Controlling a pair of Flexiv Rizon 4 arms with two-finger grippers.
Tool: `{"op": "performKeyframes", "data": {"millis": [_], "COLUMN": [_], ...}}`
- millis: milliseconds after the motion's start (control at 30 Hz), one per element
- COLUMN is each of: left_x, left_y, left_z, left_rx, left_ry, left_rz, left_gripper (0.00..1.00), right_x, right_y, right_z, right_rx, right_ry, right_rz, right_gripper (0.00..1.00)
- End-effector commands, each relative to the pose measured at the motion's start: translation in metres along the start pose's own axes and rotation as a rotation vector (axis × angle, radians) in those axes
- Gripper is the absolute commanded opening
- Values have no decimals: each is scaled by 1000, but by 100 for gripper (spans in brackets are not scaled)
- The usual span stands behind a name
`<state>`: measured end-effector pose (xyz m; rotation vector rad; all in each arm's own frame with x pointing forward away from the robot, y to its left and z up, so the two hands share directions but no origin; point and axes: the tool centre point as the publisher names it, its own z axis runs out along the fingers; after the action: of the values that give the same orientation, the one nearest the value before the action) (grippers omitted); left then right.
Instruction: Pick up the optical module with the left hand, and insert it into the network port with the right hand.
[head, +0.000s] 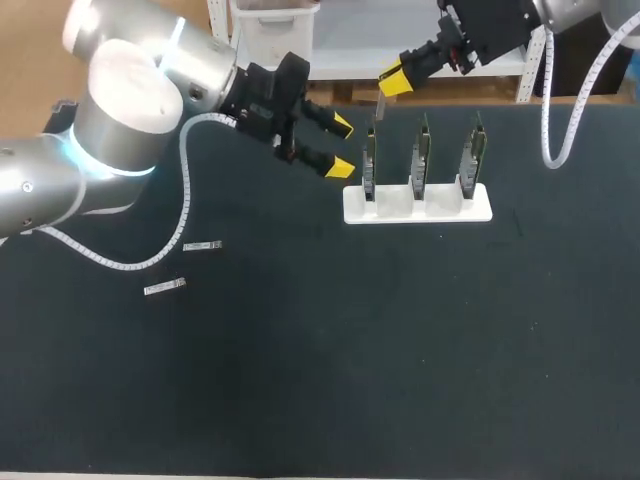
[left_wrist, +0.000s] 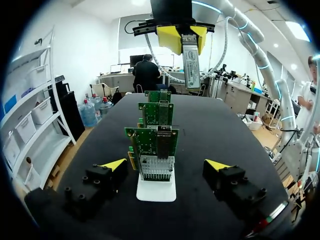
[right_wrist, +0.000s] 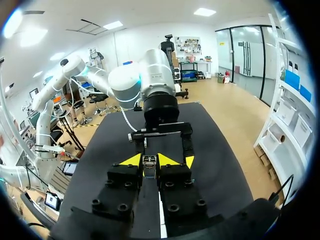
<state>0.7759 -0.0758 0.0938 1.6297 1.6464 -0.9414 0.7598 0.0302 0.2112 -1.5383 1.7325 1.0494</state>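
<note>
My right gripper (head: 400, 80) hangs above the left end of the white card holder (head: 480, 212), shut on a silver optical module (head: 380, 106) that points down at the leftmost green network card (head: 369, 160). The left wrist view looks along the row of cards (left_wrist: 152, 142); the module (left_wrist: 191, 56) hangs in the right gripper (left_wrist: 181, 39) above them. My left gripper (head: 341, 147) stands open and empty just left of the holder, its fingertips (left_wrist: 114, 164) just short of the nearest card. From the right wrist, the module (right_wrist: 149, 161) sits between the yellow fingertips (right_wrist: 132, 160).
Two more silver modules (head: 202, 245) (head: 165, 288) lie on the black table at the left. The holder carries three upright cards, the middle one (head: 422, 155) and the right one (head: 472, 158) standing free. The left arm's white cable (head: 186, 190) loops over the table.
</note>
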Motion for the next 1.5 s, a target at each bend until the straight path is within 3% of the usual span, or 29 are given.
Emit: {"op": "performKeyframes", "data": {"millis": [33,1067,1500], "left_x": [-3,-4,-4], "left_y": [6,-1,-1], "left_z": [3,12,12], "left_rx": [13,48,48], "left_ry": [4,40,40], "left_rz": [1,45,45], "left_gripper": [100,100,100], "right_x": [0,0,3], "right_y": [3,2,-3], "right_z": [0,-3,3], "right_rx": [5,-8,-24], "right_ry": [-2,10,57], "right_rz": [-1,-13,-32], "right_gripper": [0,0,0]}}
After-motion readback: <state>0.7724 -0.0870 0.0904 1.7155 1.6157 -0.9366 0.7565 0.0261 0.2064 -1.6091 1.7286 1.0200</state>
